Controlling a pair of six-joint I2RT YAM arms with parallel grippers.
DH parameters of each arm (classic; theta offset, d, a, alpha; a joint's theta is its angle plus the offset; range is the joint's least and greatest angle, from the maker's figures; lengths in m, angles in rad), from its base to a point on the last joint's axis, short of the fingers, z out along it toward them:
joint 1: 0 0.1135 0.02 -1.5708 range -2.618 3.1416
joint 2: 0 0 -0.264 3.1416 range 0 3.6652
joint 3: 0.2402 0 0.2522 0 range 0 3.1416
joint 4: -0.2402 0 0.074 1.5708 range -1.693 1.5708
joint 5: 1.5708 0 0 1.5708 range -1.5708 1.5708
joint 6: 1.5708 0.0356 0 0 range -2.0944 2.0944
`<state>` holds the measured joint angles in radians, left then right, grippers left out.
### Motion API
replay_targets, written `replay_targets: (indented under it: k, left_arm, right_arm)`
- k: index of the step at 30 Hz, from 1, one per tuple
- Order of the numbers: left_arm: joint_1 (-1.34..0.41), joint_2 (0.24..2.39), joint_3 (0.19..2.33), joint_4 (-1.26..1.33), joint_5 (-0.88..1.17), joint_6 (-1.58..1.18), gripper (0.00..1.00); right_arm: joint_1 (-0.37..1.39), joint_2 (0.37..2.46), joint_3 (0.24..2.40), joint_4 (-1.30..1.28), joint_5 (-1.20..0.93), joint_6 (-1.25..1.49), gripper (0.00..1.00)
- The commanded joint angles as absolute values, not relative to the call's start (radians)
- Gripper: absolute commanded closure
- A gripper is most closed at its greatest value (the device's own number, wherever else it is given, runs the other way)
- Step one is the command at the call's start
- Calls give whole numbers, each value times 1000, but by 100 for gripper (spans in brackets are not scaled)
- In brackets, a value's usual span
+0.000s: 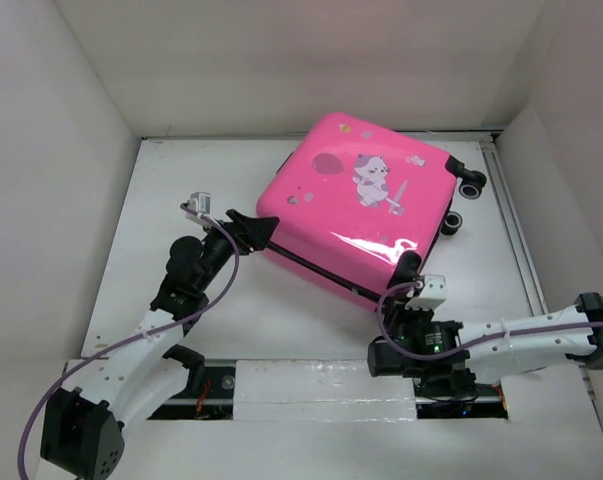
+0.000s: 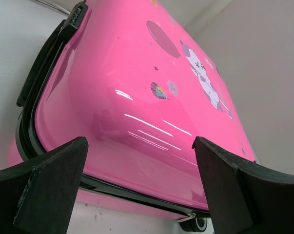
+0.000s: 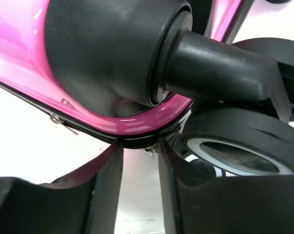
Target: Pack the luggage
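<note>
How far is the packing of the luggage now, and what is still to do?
Done: the luggage lies flat, its shell closed. In hand: the left claw is open at one corner; the right claw sits at the zipper beside a wheel. Still to do: confirm the zipper is fully shut; its end is hidden.

Left arm stretched forward, elbow low. Left claw (image 1: 251, 228) spread wide, fingers (image 2: 56, 168) far apart. Right arm folded inward from the right. Right claw (image 1: 395, 300) partly open, clear gap between fingers (image 3: 107, 185); any pinch unclear.
</note>
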<state>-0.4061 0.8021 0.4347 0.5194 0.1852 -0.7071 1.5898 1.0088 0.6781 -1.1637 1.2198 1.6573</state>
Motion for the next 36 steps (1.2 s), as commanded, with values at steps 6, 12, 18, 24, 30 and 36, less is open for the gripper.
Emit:
replay_targets:
  k: [6,12,18,24,30,36]
  left_arm:
    - [-408,744,456,580,227,-718,13]
    - [-408,713,517,557,227,-718,13]
    - [-408,724,537,548,274,-718,15]
    - [-408,801,610,571,392,-718,15]
    - [-574,978,710,585,364,-674,16]
    - [-787,1091,824,495,169,-569,16]
  right_arm:
    - [1540,1002,621,-1066,1241,1625,65]
    - [1520,983,607,-1043,1200,1592,60]
    - [1502,1023,607,-1077,1180,1679,57]
    - [1502,1112,641,-1206,1189,1799,49]
    - [1477,1155,641,-1186,1236,1786,72]
    - [1456,1187,653,-1198,1269,1776,87]
